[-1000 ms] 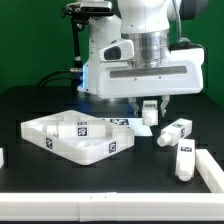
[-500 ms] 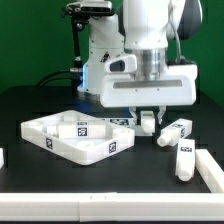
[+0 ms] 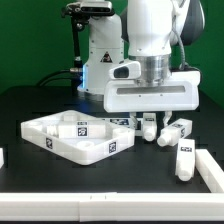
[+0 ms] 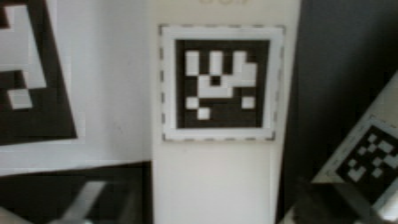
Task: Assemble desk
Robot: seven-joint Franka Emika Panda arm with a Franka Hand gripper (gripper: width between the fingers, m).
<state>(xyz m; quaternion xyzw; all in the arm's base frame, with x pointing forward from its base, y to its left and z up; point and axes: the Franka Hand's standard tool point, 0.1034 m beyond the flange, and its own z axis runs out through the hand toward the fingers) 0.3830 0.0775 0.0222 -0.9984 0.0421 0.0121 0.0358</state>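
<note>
The gripper has been lowered over the last second towards the black table, and its jaws, which were drawn in narrowly around a short white leg, are now seen spread wide on either side of it. This is judged to be a release: the leg appears to have been set down, so this placing step is probably over and the leg is free to be fetched again or left while another part is handled. In the exterior view the leg is found just beside the panel, off the corner of the panel that lies towards the exterior view's right and farther from the camera; whether it touches the rim cannot be told. It lies directly beneath the gripper, between the parted jaws. In the wrist view the leg fills the middle of the picture, its black-and-white tag turned up to the camera. Two more legs are seen farther out from the same side of the panel.
</note>
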